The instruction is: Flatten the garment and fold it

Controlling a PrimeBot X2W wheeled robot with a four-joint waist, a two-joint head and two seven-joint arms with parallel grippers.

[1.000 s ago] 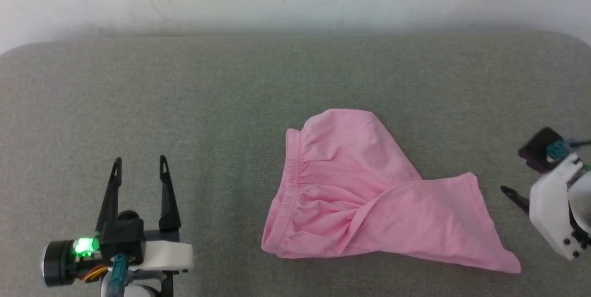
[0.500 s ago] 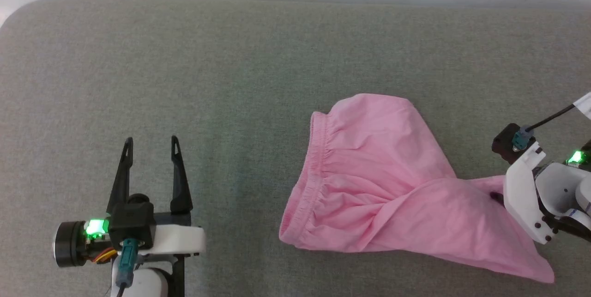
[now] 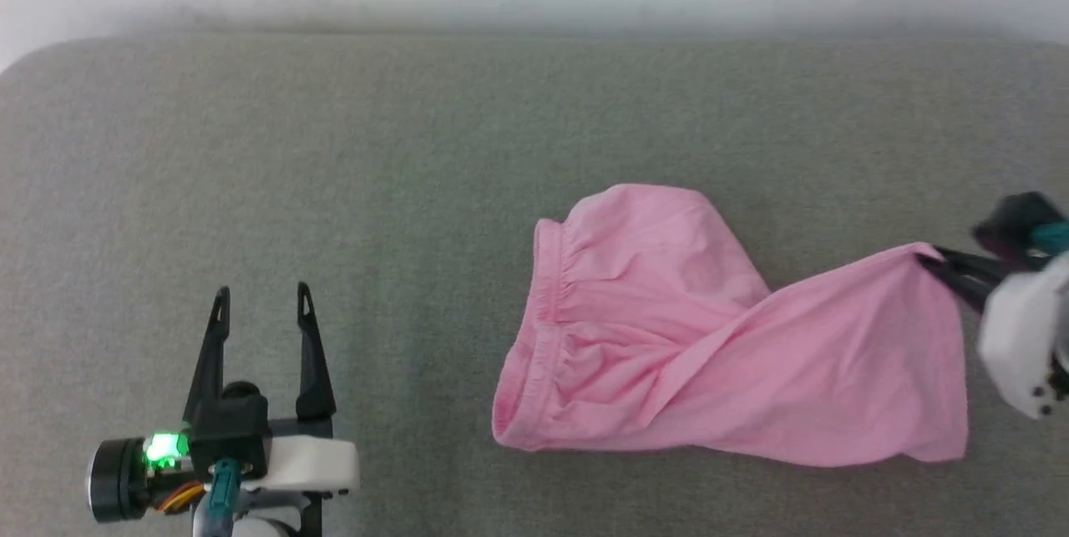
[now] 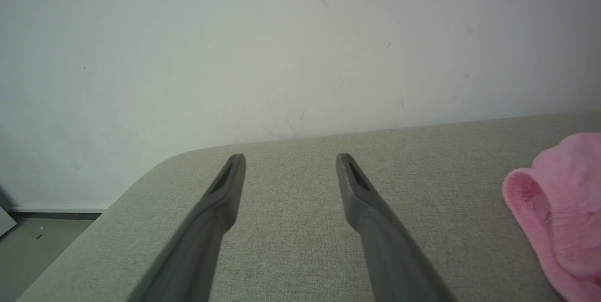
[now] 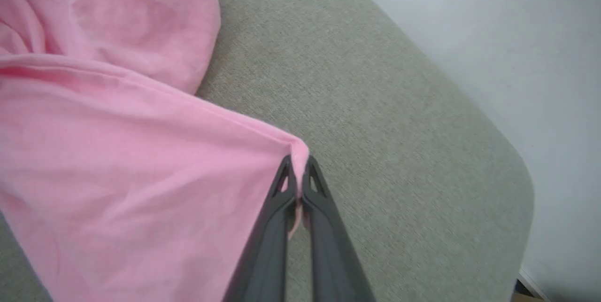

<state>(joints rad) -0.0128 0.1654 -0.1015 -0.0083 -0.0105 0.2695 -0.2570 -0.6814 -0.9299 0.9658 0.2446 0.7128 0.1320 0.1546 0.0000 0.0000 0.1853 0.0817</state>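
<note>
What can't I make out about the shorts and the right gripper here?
- Head view: right gripper body blurred, cut by the right edge.
- Left wrist view: shorts cut by the right edge.
- Right wrist view: cloth depth between the fingers, hidden by them.

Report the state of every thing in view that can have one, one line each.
light-pink thin fabric shorts: lying crumpled and twisted on the grey fabric-covered surface, not folded, one leg corner pulled taut.
right claw: shut on that leg corner of the shorts.
left claw: open, empty, apart from the shorts.
</note>
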